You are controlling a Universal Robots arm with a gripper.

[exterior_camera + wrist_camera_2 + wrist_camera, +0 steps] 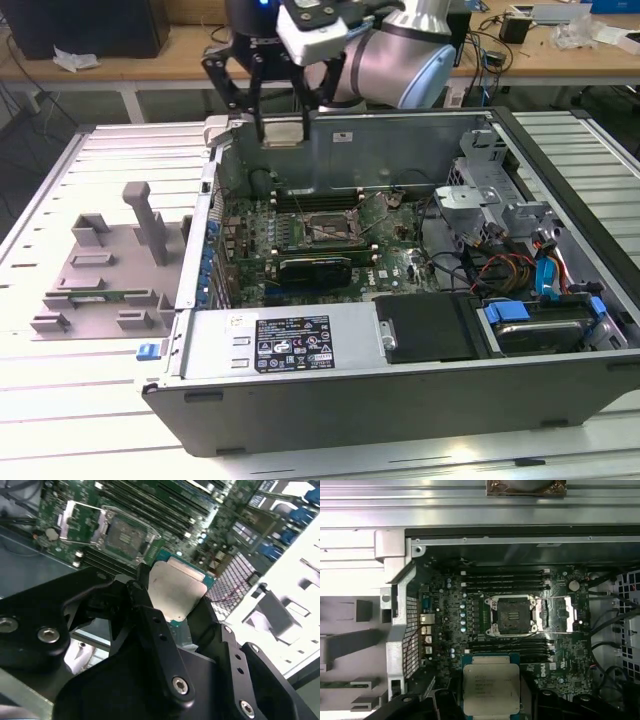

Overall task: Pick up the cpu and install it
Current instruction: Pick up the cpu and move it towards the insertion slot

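A slatted metal table [60,420] carries an open case [400,400], which takes up its middle. Inside the case lies a green motherboard [390,225], and along the near wall sits a power supply [350,335] bearing a black-and-white label [292,343] dense with small print. A grey fixture [100,270] lies near the table's edge at the exterior view's left, with a green memory stick [105,294] in one slot. The gripper [283,125] hangs over the case's far wall. On the motherboard, the socket [512,615] has its metal frame flipped open. The gripper's fingers pinch the cpu [491,685] by two opposite edges, above the motherboard and apart from the socket. Its silvery top carries lines of print.
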